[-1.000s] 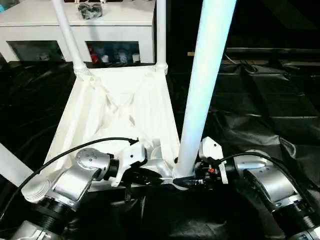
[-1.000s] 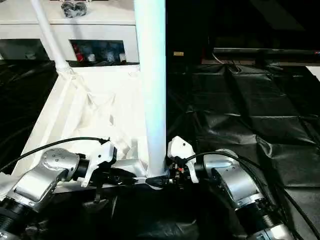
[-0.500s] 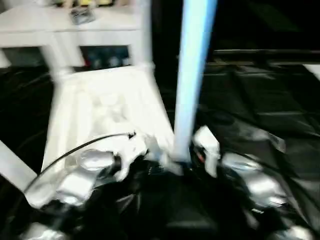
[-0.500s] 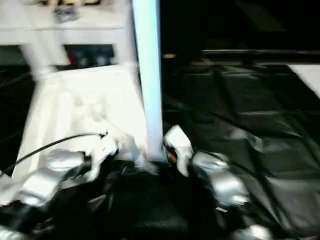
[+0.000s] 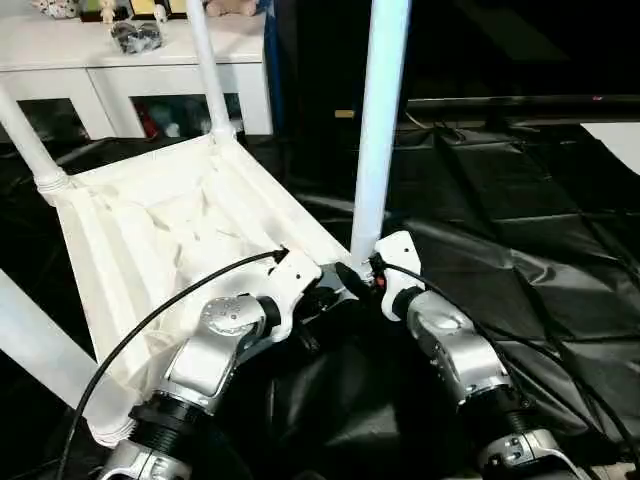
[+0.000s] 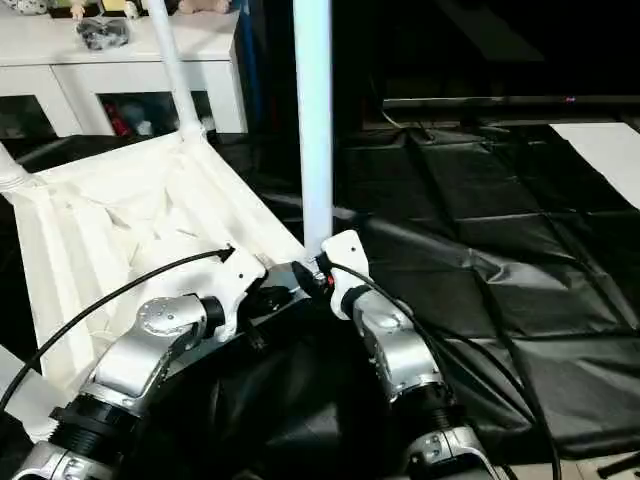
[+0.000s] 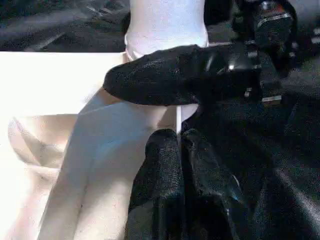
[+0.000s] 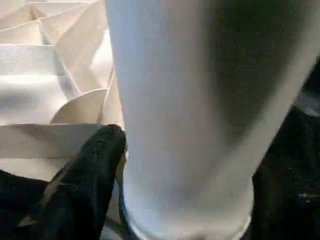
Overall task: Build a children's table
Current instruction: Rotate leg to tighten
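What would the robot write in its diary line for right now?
stage: legs standing in upturned tabletop | left gripper: fingers shut on tabletop rim | right gripper: fingers around base of near leg | cabinet behind

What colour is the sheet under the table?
Black, clearest in the right eye view: sheet.

No legible text, label, brand or number is observed. No sign is noted on any surface.

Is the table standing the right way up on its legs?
No, the tabletop lies ribbed side up and its legs point upward.
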`<state>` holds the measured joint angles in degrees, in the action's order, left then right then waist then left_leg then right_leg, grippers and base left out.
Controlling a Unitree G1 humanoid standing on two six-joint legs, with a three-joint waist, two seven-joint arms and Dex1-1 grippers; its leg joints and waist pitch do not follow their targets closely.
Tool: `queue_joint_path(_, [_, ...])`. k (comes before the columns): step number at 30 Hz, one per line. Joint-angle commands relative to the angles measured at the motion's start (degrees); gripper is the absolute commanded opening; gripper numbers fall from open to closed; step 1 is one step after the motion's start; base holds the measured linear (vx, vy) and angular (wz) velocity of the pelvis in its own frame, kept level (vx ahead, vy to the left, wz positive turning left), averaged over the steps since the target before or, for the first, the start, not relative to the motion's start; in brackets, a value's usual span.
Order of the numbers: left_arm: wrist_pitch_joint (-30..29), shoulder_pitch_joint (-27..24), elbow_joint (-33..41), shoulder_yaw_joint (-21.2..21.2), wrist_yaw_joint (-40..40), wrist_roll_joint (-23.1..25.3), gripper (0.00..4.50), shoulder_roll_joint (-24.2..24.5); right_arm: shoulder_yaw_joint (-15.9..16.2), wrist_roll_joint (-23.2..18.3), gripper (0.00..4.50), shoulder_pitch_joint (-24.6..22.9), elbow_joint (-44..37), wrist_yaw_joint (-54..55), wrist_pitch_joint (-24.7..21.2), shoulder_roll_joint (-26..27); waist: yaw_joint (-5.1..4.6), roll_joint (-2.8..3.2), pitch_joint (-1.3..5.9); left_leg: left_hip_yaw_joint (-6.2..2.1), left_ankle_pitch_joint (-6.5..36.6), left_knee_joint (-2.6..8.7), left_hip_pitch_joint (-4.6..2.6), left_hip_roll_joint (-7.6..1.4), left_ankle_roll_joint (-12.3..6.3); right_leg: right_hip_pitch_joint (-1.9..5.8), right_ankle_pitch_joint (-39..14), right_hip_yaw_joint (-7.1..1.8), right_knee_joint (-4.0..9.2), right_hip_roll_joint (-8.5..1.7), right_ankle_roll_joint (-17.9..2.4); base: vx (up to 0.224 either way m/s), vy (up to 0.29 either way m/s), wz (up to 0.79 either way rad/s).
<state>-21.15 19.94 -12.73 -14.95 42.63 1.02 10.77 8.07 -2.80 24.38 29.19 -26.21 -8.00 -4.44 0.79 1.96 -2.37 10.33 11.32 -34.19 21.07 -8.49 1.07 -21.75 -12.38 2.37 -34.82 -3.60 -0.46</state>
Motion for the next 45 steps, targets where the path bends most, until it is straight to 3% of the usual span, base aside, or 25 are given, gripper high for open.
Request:
queue_joint_path(1, [1.6, -1.1, 1.5, -3.0, 5.4, -2.5, 0.00, 0.4, 3.1, -0.7, 3.86, -0.3, -0.1, -5.5, -0.3, -0.8, 0.54, -0.48, 2.33, -2.18, 17.6, 5.04, -0.42, -4.73, -0.76, 1.22, -15.6, -3.20, 5.17, -5.42, -11.6, 0.000, 0.000, 0.00])
queue_joint_path(3, [1.7, -1.4, 1.8, -3.0, 6.6, -2.7, 0.00, 1.4, 3.6, -0.9, 3.86, -0.6, -1.2, -8.3, 0.1, -2.3, 0.99, -0.55, 2.49, -1.92, 15.5, 4.74, -0.52, -4.71, -1.63, 1.25, -13.0, -3.27, 4.98, -5.38, -12.2, 0.000, 0.000, 0.00])
queue_joint_path(5, [2.3, -2.1, 2.6, -3.0, 9.9, -3.4, 0.00, 3.7, 4.6, -2.2, 3.86, -1.5, -4.3, -15.6, 0.2, -5.7, 1.59, -0.58, 2.71, -1.88, 11.7, 4.50, -0.17, -4.80, -3.13, 1.90, -7.9, -3.18, 4.33, -5.36, -12.9, 0.000, 0.000, 0.00])
queue_joint_path(6, [2.2, -2.2, 2.9, -3.1, 10.8, -3.6, 0.00, 4.3, 4.8, -2.6, 3.86, -1.8, -5.2, -17.6, 0.1, -6.6, 1.59, -0.58, 2.71, -1.88, 11.7, 4.50, -0.17, -4.80, -3.13, 1.90, -7.9, -3.18, 4.33, -5.36, -12.9, 0.000, 0.000, 0.00])
queue_joint_path(7, [2.7, -2.6, 3.4, -3.4, 13.9, -4.2, 0.00, 6.5, 5.9, -4.0, 3.86, -2.7, -8.1, -23.8, 0.2, -9.8, 2.07, -0.52, 2.90, -1.69, 9.8, 4.26, -0.52, -4.86, -4.33, 1.77, -4.3, -3.05, 4.04, -5.12, -13.6, 0.000, 0.000, 0.00])
queue_joint_path(8, [2.8, -2.7, 3.6, -3.6, 15.3, -4.4, 0.00, 7.4, 6.3, -4.6, 3.86, -3.1, -9.3, -26.4, 0.4, -11.3, 2.37, -0.49, 2.97, -1.67, 8.1, 4.14, -0.43, -4.88, -5.24, 2.00, -1.8, -2.99, 3.69, -5.11, -14.1, 0.000, 0.000, 0.00])
queue_joint_path(12, [3.6, -2.8, 4.0, -4.2, 21.1, -5.7, 0.00, 11.2, 7.7, -6.8, 3.86, -4.1, -13.4, -36.1, 0.2, -16.8, 3.00, -0.58, 2.99, -1.70, 6.6, 4.02, -0.34, -4.98, -6.46, 2.19, 0.4, -2.76, 3.28, -5.09, -14.9, 0.000, 0.000, 0.00])
queue_joint_path(19, [4.7, -2.0, 3.6, -5.2, 27.4, -6.7, 0.00, 15.2, 10.0, -8.0, 3.69, -4.1, -16.2, -43.3, -0.3, -20.0, 3.01, -0.61, 2.51, -1.62, 11.4, 4.58, -0.81, -5.23, -3.65, 1.75, -8.6, -2.80, 4.04, -5.05, -14.7, 0.000, 0.000, 0.00])
queue_joint_path(26, [5.0, -0.9, 2.9, -5.3, 29.0, -7.4, 0.00, 16.0, 11.8, -7.5, 3.01, -4.5, -17.4, -45.8, -0.7, -20.6, 3.44, -0.83, 2.79, -1.38, 9.2, 4.35, -0.71, -5.23, -3.39, 1.87, -5.9, -2.83, 3.67, -5.18, -14.7, 0.000, 0.000, 0.00])
queue_joint_path(33, [5.6, -1.6, 2.9, -5.1, 27.8, -7.1, 0.00, 15.6, 12.0, -7.5, 2.67, -5.2, -17.9, -45.1, -1.0, -20.4, 3.98, -0.86, 2.86, -1.27, 8.0, 4.15, -0.66, -5.16, -4.01, 1.93, -4.8, -2.74, 3.55, -5.14, -14.6, 0.000, 0.000, 0.00])
queue_joint_path(36, [5.4, -1.9, 2.7, -4.5, 25.9, -6.9, 0.00, 14.6, 11.1, -6.7, 2.63, -5.9, -16.8, -41.2, -0.9, -18.8, 3.96, -0.88, 2.80, -1.32, 8.5, 4.25, -0.69, -5.20, -3.54, 1.86, -6.0, -2.76, 3.65, -5.13, -14.3, 0.000, 0.000, 0.00])
queue_joint_path(38, [5.4, -1.6, 1.8, -4.1, 22.4, -5.9, 0.00, 13.0, 9.7, -5.7, 2.62, -6.2, -14.7, -36.0, 0.2, -16.3, 3.75, -0.82, 2.48, -1.35, 11.1, 4.56, -0.84, -5.19, -2.40, 1.59, -9.6, -2.84, 4.15, -5.18, -13.9, 0.000, 0.000, 0.00])
queue_joint_path(41, [4.6, -0.9, 0.6, -3.5, 17.4, -4.8, 0.00, 10.7, 8.0, -4.0, 2.62, -6.1, -11.9, -28.6, 1.2, -13.2, 3.19, -0.99, 2.13, -1.67, 16.7, 5.02, -1.21, -5.00, 0.77, 1.38, -19.9, -2.92, 5.06, -5.38, -11.5, 0.000, 0.000, 0.00])
queue_joint_path(43, [4.0, -0.2, -0.3, -2.9, 13.2, -4.2, 0.00, 8.2, 6.7, -2.3, 2.61, -5.5, -8.8, -21.1, 0.5, -10.5, 2.58, -0.88, 2.07, -1.88, 17.5, 5.29, -0.95, -5.03, 1.48, 1.37, -21.4, -2.91, 5.12, -5.27, -10.4, 0.000, 0.000, 0.00])
queue_joint_path(45, [2.7, 0.6, -1.2, -2.5, 9.0, -3.4, 0.00, 5.6, 5.1, -1.4, 2.61, -4.9, -5.9, -14.2, -1.4, -7.7, 1.96, -0.94, 2.03, -2.01, 19.6, 5.27, -1.13, -4.87, 2.21, 1.13, -23.7, -2.83, 5.40, -5.34, -9.9, 0.000, 0.000, 0.00])
